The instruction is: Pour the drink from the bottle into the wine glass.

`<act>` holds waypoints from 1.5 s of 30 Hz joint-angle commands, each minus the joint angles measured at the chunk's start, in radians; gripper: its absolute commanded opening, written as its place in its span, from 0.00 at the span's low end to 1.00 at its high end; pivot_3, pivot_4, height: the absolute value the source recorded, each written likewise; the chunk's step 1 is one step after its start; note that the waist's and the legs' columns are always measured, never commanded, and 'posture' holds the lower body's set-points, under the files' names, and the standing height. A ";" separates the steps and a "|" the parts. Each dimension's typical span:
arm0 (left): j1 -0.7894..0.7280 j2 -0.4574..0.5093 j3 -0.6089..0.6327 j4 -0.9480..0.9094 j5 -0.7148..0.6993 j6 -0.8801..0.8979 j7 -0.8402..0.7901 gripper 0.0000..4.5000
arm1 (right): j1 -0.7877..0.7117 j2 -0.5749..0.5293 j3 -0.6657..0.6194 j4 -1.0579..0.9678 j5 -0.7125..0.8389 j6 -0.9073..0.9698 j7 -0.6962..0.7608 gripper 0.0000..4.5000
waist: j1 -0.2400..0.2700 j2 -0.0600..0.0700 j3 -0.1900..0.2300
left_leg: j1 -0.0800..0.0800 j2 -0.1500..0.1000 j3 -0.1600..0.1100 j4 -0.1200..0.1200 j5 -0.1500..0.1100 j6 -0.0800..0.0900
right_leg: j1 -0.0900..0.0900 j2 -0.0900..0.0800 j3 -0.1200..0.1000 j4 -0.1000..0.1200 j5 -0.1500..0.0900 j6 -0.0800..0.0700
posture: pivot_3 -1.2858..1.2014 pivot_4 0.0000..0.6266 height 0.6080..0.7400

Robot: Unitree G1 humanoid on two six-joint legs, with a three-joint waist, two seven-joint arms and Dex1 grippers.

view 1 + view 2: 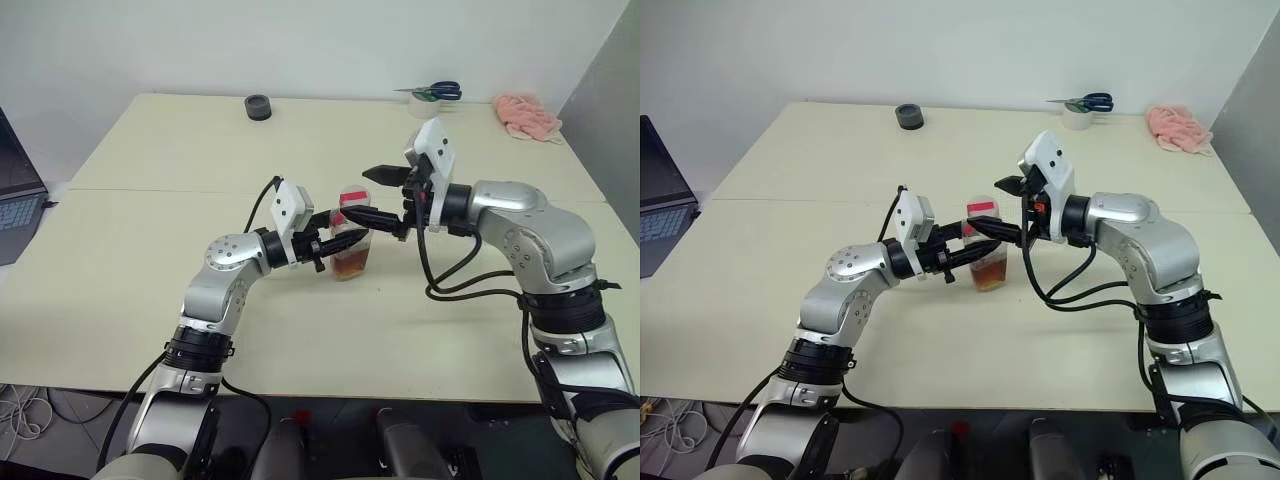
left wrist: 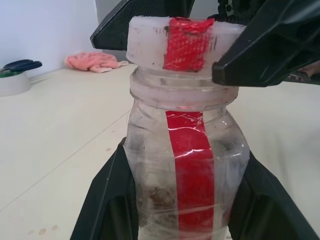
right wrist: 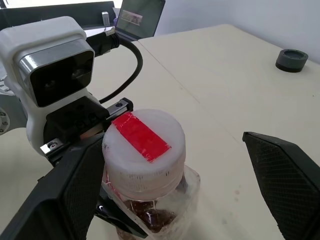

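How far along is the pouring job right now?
Early. Done: the left hand is shut on the bottle, which stands on the table. In hand: the right hand is open around the cap, which is on the bottle, apparently for unscrewing. Left: removing the cap and pouring the drink.
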 commanded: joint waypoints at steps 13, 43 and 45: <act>-0.006 0.008 0.018 -0.040 -0.021 -0.015 -0.004 0.38 | 0.009 0.015 -0.031 -0.144 0.073 0.046 -0.016 1.00 | 0.000 0.000 0.000 | 0.000 0.000 0.000 0.000 0.000 0.000 | 0.000 0.000 0.000 0.000 0.000 0.000 | 0.52 0.24 1.00; 0.000 0.004 0.016 -0.045 -0.021 -0.016 0.005 0.38 | 0.009 0.077 -0.052 -0.113 0.076 0.104 -0.156 0.41 | 0.000 0.000 0.000 | 0.000 0.000 0.000 0.001 0.000 0.000 | 0.000 0.000 0.000 0.000 0.000 0.000 | 0.52 0.24 1.00; 0.000 0.005 0.015 -0.045 -0.021 -0.015 0.004 0.38 | -0.002 0.067 -0.069 -0.132 0.092 0.115 -0.151 0.41 | 0.000 0.000 0.000 | 0.000 0.000 0.000 0.000 0.000 0.000 | 0.000 0.000 0.000 0.000 0.000 0.000 | 0.52 0.24 1.00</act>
